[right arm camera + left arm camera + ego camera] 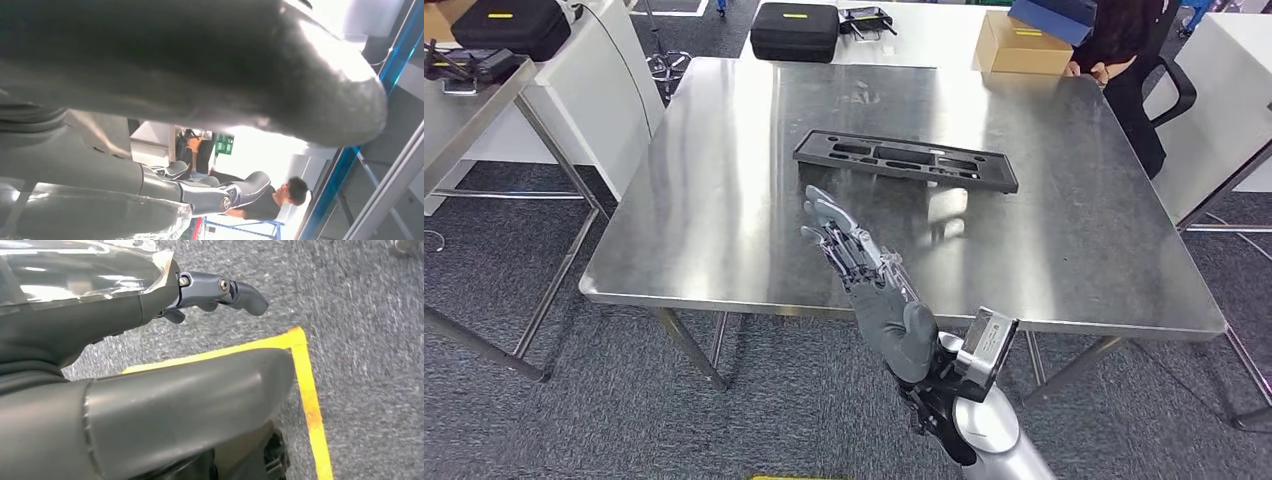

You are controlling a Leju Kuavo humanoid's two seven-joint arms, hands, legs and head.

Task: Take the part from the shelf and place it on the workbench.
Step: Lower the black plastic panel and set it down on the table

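Part (905,161), a black slotted tray, lies flat on the steel tabletop (724,200), apart from the right hand (864,270), which hangs above the near edge, fingers spread, holding nothing. Placement appears complete; withdrawal remains.

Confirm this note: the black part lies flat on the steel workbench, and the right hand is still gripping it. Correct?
Not quite. The black part does lie flat on the steel workbench, but the right hand is not gripping it: in the head view the hand is open, fingers extended, apart from the part on its near side.
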